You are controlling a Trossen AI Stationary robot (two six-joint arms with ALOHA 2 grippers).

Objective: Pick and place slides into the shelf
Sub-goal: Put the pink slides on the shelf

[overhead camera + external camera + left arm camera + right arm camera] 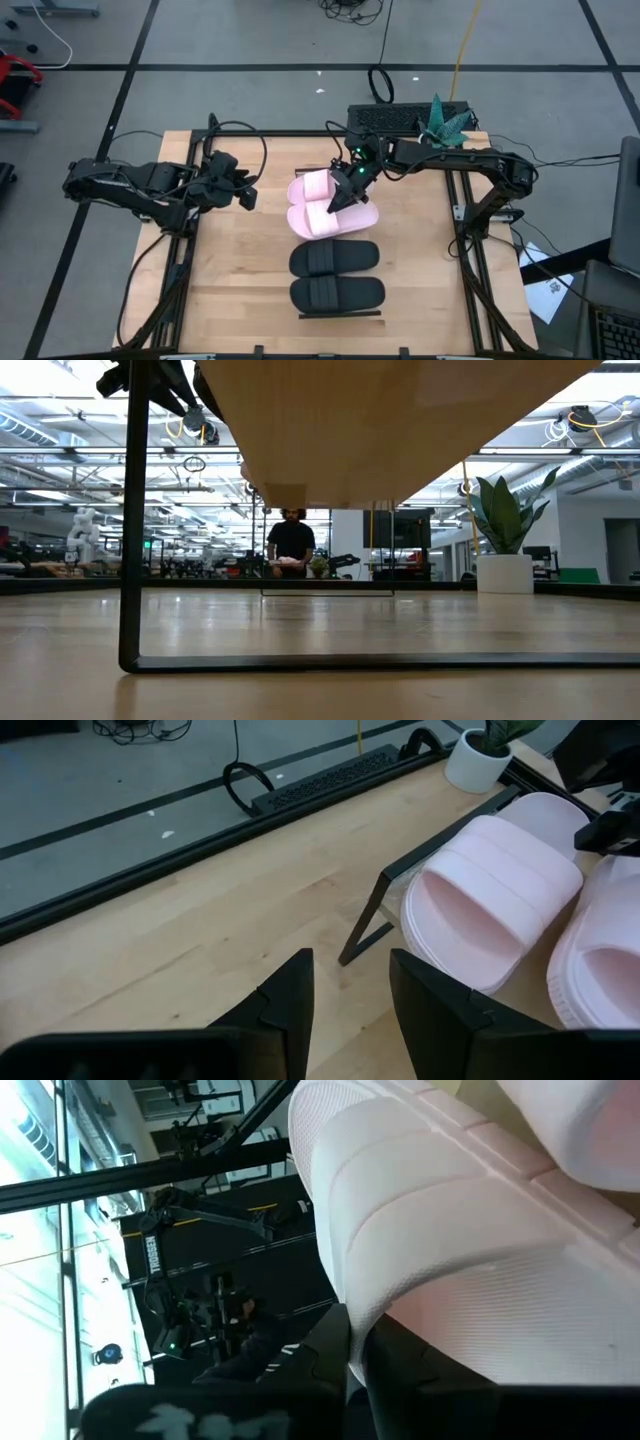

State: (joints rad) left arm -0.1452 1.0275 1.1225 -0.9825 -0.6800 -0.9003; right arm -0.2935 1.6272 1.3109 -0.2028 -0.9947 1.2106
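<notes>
Slides, four, all on the shelf, a narrow wooden board with dark frame edges running down the middle of the plywood table.

- Far pink slide: at the shelf's far end, tilted, touching its mate. The left wrist view shows it overhanging the dark frame corner.
- Near pink slide: lying crosswise just beside the first. The right gripper holds it, fingers closed on its strap; the right wrist view shows the ribbed pale strap pressed right against the dark fingers.
- Upper black slide: crosswise, just below the pink pair.
- Lower black slide: crosswise, beside the other black one, at the shelf's near end.

Left gripper: over the table's left side, well apart from the shelf, fingers spread and holding nothing.

On the table: a potted plant at the far right corner; beyond the table, a person standing far off in the room.
</notes>
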